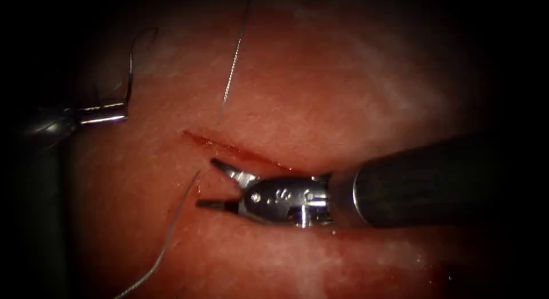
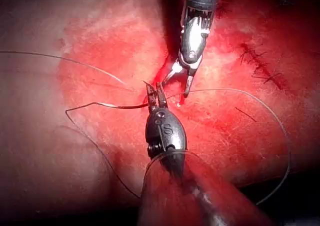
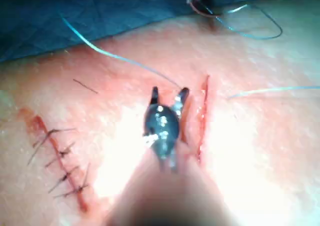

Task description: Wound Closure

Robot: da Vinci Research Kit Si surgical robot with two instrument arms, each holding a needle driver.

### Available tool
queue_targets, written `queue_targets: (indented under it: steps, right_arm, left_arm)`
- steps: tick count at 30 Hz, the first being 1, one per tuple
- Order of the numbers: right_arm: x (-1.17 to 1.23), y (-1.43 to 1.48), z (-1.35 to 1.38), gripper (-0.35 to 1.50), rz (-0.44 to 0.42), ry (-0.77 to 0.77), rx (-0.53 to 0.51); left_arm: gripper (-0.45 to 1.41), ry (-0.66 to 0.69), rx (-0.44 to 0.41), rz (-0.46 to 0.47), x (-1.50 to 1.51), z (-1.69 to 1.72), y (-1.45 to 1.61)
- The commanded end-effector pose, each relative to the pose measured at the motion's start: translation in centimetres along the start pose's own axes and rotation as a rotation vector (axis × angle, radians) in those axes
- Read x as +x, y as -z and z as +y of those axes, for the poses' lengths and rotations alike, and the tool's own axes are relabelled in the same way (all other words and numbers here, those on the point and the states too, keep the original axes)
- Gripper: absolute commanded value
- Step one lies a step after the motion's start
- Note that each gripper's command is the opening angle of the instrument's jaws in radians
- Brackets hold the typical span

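Left needle driver (image 1: 117, 113) sits well left of the open red cut (image 1: 240, 152) in the pale pork tissue (image 1: 354, 82), jaws clamped on the thin curved steel needle (image 1: 132, 64) near one end, needle clear of the tissue with the fine grey thread (image 1: 231, 64) trailing across to the far side. Right needle driver (image 1: 220, 184) is at the cut's near edge, jaws spread, holding nothing. Looks like the thread is already through both sides of the cut; next the right driver needs to grip the thread's tail, to tie.
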Motion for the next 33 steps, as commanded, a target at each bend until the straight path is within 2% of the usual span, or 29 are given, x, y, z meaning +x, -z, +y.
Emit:
queue_targets:
  steps: [1,6,14,18,27,33]
  right_arm:
    - [-0.11,-0.13,-0.04,1.13,-0.003,-0.002,-0.007]
    - [-0.21,-0.27,0.03,0.99,-0.006,-0.008,-0.004]
    - [-0.18,-0.36,-0.03,0.49,0.005,-0.017,0.027]
    - [-0.17,-0.34,-0.06,-0.32,0.009,-0.014,0.059]
    - [-0.14,-0.17,-0.17,-0.35,-0.016,-0.008,0.111]
    - [0.13,0.15,-0.69,-0.35,-0.001,0.006,0.16]
  left_arm:
    - [-0.45,0.004,-0.003,-0.002,-0.11,0.1,-0.04]
    - [-0.45,0.004,-0.005,-0.001,-0.11,0.1,-0.04]
    - [-0.45,0.004,-0.005,0.0,-0.11,0.1,-0.04]
    - [-0.45,0.004,-0.006,-0.003,-0.11,0.11,-0.04]
    - [-0.45,0.004,-0.006,-0.003,-0.11,0.11,-0.04]
    - [-0.45,0.004,-0.006,-0.003,-0.11,0.11,-0.04]
